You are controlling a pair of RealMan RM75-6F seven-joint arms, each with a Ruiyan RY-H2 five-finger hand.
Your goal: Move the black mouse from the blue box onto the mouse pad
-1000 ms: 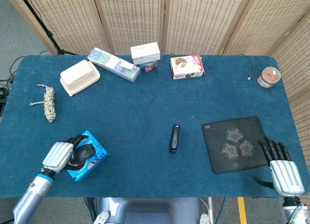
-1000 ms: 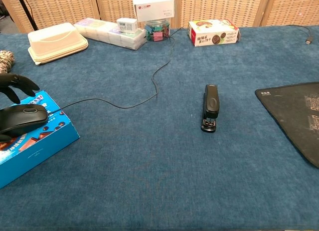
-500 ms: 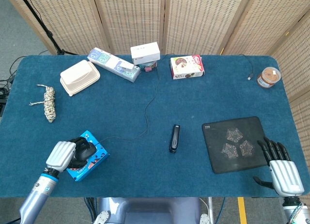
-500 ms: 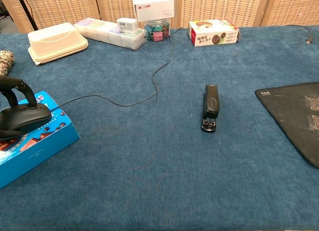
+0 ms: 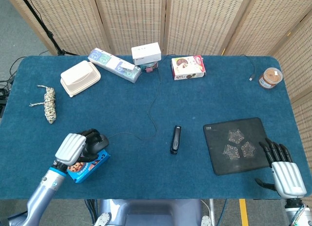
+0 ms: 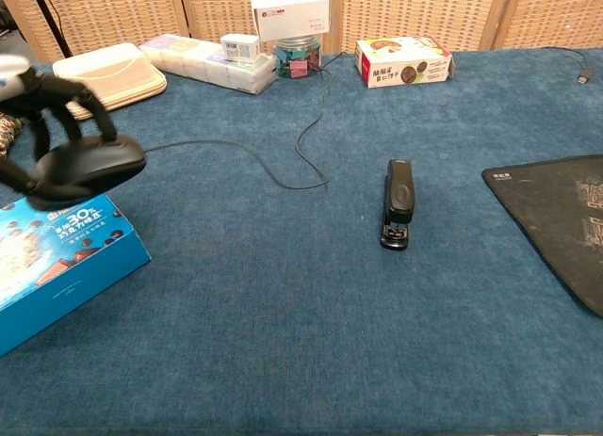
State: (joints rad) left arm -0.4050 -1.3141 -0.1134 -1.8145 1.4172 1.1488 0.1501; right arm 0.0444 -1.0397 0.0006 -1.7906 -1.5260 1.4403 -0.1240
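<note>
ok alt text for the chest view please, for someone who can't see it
The robot's left hand holds a black mouse lifted above a blue box at the left of a blue-covered table. A black stapler lies mid-table, and a dark mouse pad sits at the right edge.

Deep blue cloth, black gear, pale boxes along the back.

The table [image 5: 122, 104] is dark teal-blue. The mouse [image 6: 89, 165], stapler [image 5: 175, 139] and mouse pad [image 5: 238, 145] are black, the pad bearing a grey geometric pattern. The box [image 6: 57, 266] is bright blue with cookie pictures. The left hand [image 5: 74, 148] has a silver back and black fingers [image 6: 80, 106].
</note>
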